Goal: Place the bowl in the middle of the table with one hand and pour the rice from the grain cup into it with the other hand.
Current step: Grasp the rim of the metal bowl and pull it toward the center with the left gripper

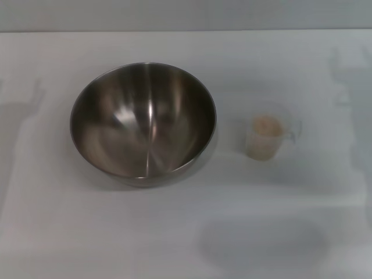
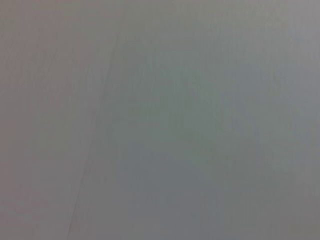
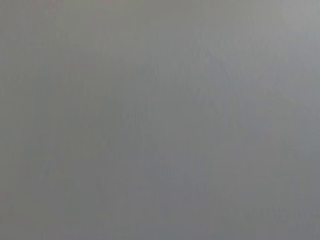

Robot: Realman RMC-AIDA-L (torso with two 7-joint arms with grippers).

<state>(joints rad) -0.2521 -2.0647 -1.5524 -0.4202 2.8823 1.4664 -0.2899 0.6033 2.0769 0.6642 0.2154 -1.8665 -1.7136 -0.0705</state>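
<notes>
A large stainless-steel bowl stands upright on the white table, left of centre in the head view, and it is empty inside. To its right sits the small clear grain cup, upright, its handle pointing right. Pale beige rice fills the cup. Bowl and cup stand apart with a gap of bare table between them. Neither gripper shows in any view. Both wrist views show only plain grey surface.
Faint shadows lie on the table at the far left, the far right and the near right. The table's far edge meets a grey wall along the top of the head view.
</notes>
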